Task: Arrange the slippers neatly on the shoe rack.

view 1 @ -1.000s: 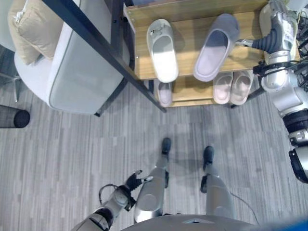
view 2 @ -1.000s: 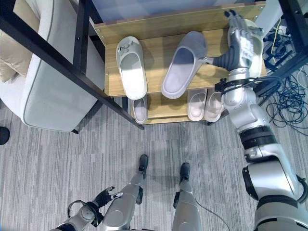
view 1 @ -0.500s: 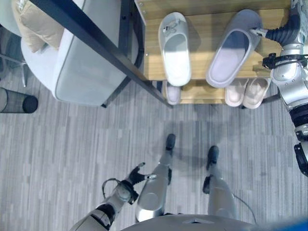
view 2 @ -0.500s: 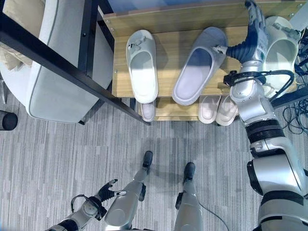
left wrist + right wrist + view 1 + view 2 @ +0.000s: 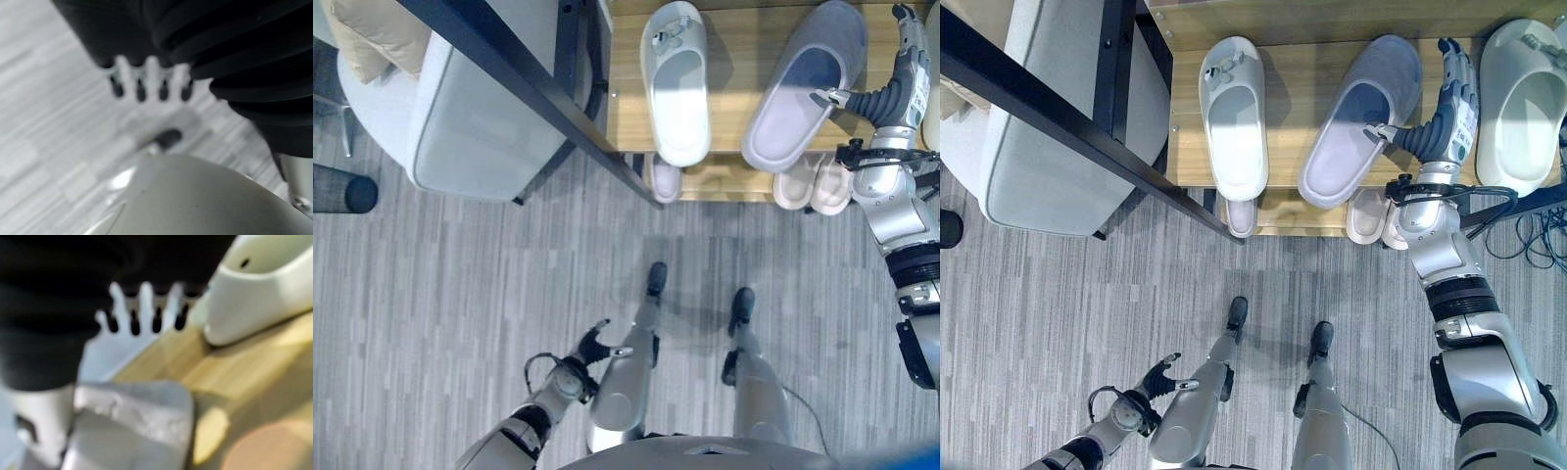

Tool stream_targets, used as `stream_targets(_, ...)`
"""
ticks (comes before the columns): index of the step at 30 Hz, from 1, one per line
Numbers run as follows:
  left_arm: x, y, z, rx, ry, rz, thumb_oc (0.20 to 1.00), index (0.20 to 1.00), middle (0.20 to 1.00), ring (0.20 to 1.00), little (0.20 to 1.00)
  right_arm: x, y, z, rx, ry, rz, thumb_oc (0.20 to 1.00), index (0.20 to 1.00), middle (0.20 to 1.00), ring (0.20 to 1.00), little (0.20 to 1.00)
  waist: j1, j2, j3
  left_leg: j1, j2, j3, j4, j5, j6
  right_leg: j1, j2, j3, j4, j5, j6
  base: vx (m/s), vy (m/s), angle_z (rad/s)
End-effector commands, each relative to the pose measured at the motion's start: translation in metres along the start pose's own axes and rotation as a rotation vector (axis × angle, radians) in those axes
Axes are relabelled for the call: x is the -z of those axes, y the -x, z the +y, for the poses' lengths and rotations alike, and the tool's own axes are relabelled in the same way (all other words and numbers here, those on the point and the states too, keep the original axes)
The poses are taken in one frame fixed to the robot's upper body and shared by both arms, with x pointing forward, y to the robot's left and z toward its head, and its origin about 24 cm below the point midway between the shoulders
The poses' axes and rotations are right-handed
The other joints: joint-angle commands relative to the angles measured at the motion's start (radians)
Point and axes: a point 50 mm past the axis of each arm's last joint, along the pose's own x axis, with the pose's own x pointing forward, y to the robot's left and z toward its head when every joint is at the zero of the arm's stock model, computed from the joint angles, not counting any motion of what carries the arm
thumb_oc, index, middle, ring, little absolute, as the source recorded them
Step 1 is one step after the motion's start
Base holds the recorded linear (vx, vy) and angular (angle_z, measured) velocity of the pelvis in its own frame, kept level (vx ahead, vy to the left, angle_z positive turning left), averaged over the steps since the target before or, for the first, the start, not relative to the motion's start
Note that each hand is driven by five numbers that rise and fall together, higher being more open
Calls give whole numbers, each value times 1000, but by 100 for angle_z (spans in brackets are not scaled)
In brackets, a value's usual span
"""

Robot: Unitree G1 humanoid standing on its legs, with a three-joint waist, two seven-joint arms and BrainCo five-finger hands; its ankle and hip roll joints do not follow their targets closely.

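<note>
Grey plank floor (image 5: 1058, 313) lay broad and bare on the near side of the right hand, between rack and robot. A grey sofa (image 5: 1048, 147) behind a black slanted bar (image 5: 1067, 117) closed off the far-left side.

The wooden shoe rack (image 5: 1288, 98) had two shelves showing; its front edge ran just below the right hand.

Top shelf, three slippers:
- white slipper (image 5: 1234, 113), well to the left of the right hand, toe pointing away from the robot, heel overhanging the front edge;
- grey slipper (image 5: 1356, 122), larger, tilted, just left of the right hand, thumb touching or nearly touching its side;
- pale green-white slipper (image 5: 1523, 103), just right of the hand, bare wood between them.

Lower shelf, three slipper ends poked out: a pale one (image 5: 1243, 217) under the white slipper, and two pinkish ones (image 5: 1367, 217) under the right wrist.

Right hand (image 5: 1449, 103) hovered over the top shelf, fingers straight, released, grasping nothing. Left hand (image 5: 1157, 377) hung low over the floor, fingers loosely spread, empty.
</note>
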Motion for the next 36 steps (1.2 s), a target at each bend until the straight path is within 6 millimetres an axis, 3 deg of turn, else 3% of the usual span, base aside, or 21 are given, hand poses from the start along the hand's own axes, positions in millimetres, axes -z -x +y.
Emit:
stream_targets(1,5,0,0,-17,6,27,1000,1000,1000,1000,1000,-7,-12,-14,15,26,-62,1000,1000,1000,1000,1000,26,-10,7,-37,-1,13,96,-126,5,9,-65,17,153,-138,39,0,0,0)
stream_targets(3,6,1,0,-18,7,26,1000,1000,1000,1000,1000,-4,-14,-9,-6,30,-35,1000,1000,1000,1000,1000,29,-11,6,-36,-1,13,94,-124,5,10,-64,15,152,-136,38,0,0,0)
stream_targets(4,6,2,-1,-19,10,28,1000,1000,1000,1000,1000,-1,-13,-5,-21,37,-16,846,846,846,846,846,30,-13,6,-35,-1,13,94,-124,5,11,-64,16,150,-137,38,0,0,0)
stream_targets(5,8,2,-1,-20,11,32,1000,1000,1000,1000,1000,2,-14,-3,-33,47,4,464,464,464,464,464,31,-14,6,-34,-1,12,93,-125,4,14,-63,16,149,-136,37,0,0,0)
stream_targets(6,10,3,-1,-20,11,40,1000,1000,1000,1000,1000,6,-14,0,-47,54,30,278,278,278,278,278,35,-16,4,-33,-1,11,93,-125,4,16,-62,14,147,-137,37,0,0,0)
stream_targets(7,12,4,-1,-22,12,47,1000,1000,1000,1000,1000,10,-15,0,-55,67,50,200,200,200,200,200,37,-18,3,-33,-1,9,93,-124,4,18,-62,12,145,-136,37,0,0,0)
stream_targets(16,20,6,1,-30,-4,77,1000,1000,1000,1000,1000,21,-17,-1,-36,93,116,200,200,200,200,200,45,-33,3,-26,-3,-6,73,-113,-3,42,-64,-17,133,-135,38,-5,2,5)
stream_targets(21,22,6,1,-37,-2,92,1000,1000,1000,1000,1000,8,-9,-8,16,78,16,200,200,200,200,200,32,-54,16,-31,-6,-2,93,-127,3,44,-67,-15,128,-123,44,-10,21,5)
stream_targets(24,32,11,-4,-24,0,132,1000,1000,1000,1000,1000,-3,20,-12,21,29,-83,200,200,200,200,200,10,-82,18,-31,-8,14,132,-163,18,49,-73,2,124,-111,52,13,78,0)
stream_targets(27,47,18,-9,-10,22,194,1000,1000,1000,1000,1000,-7,73,-14,-83,-23,-140,200,200,200,200,200,-31,-103,22,-5,-21,43,202,-239,47,53,-101,24,203,-108,68,59,164,-19)
stream_targets(28,47,19,-8,-9,19,195,1000,1000,1000,1000,1000,-6,73,-15,-83,-22,-137,200,200,200,200,200,-29,-105,20,-10,-23,44,203,-235,49,48,-103,25,204,-105,69,38,253,-30)
stream_targets(29,55,22,-2,-37,57,226,1000,1000,1000,1000,1000,-10,89,-11,-159,-67,-140,200,200,200,200,200,-58,-99,46,24,-22,71,242,-271,72,-39,-114,51,404,-36,75,21,274,-33)
stream_targets(31,58,22,4,-63,89,231,1000,1000,1000,1000,1000,-9,104,-2,-254,-71,-138,200,200,200,200,200,-72,-90,69,53,-4,108,257,-294,80,-115,-109,35,507,-30,77,112,258,-70)
stream_targets(32,58,23,3,-69,120,235,1000,1000,1000,1000,1000,-7,116,1,-321,-55,-133,200,200,200,200,200,-101,-100,97,101,-3,128,271,-329,79,-155,-98,16,496,-54,73,146,97,-99)
stream_targets(33,58,23,3,-69,120,236,1000,1000,1000,1000,1000,-7,116,1,-322,-55,-133,200,200,200,200,200,-101,-99,100,104,-2,129,272,-330,79,-151,-97,16,497,-56,73,202,5,-96)
stream_targets(35,60,23,4,-92,180,256,1000,1000,1000,1000,1000,13,140,11,-432,-54,-27,200,200,200,200,200,-141,-109,115,168,-19,130,260,-361,68,-179,-76,4,319,-48,67,255,-101,-55)
stream_targets(36,60,23,4,-91,181,257,1000,1000,1000,1000,1000,13,140,11,-433,-54,-28,200,200,200,200,200,-143,-105,117,172,-15,128,259,-362,67,-171,-73,0,312,-46,67,262,-142,-45)
